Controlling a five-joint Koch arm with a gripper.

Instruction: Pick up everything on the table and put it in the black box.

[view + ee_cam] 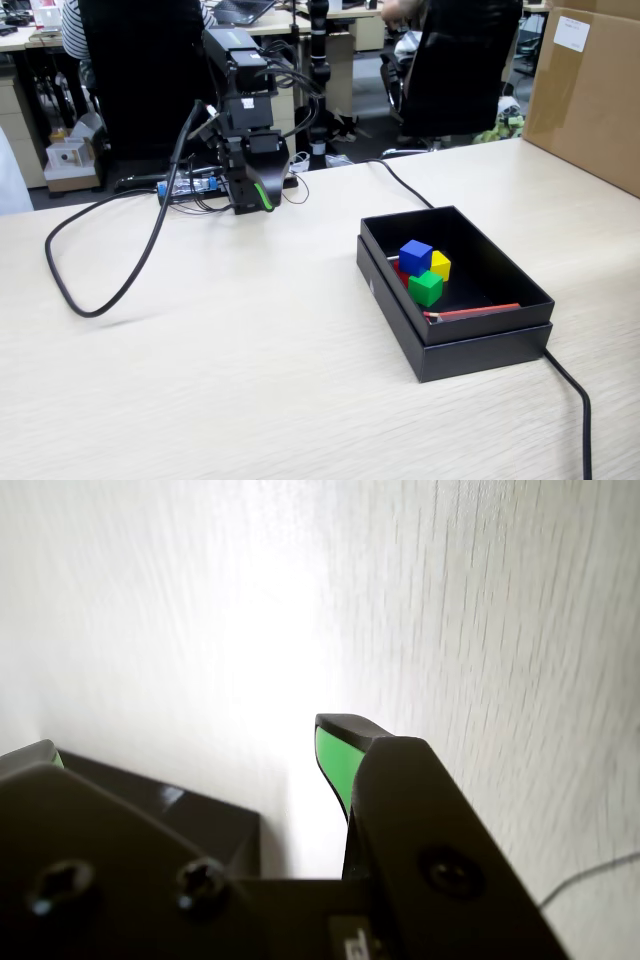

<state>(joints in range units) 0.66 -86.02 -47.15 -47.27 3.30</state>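
The black box [470, 352] sits right of centre on the table in the fixed view. Inside it a blue cube [415, 256], a yellow cube [440, 265] and a green cube [426, 288] are bunched together, and a sliver of a red cube [402, 272] shows behind them. A thin red stick [475, 311] lies along the box's near wall. My gripper [256, 196] hangs low over the table at the arm's base, far left of the box. In the wrist view the gripper [190, 742] is open, with pale tabletop and a corner of the black box between its green-lined fingers [333, 760].
A thick black cable [100, 290] loops across the left of the table, and another cable [575, 390] runs past the box to the front right. A large brown carton [590, 90] stands at the back right. Black chairs [460, 60] stand behind the table.
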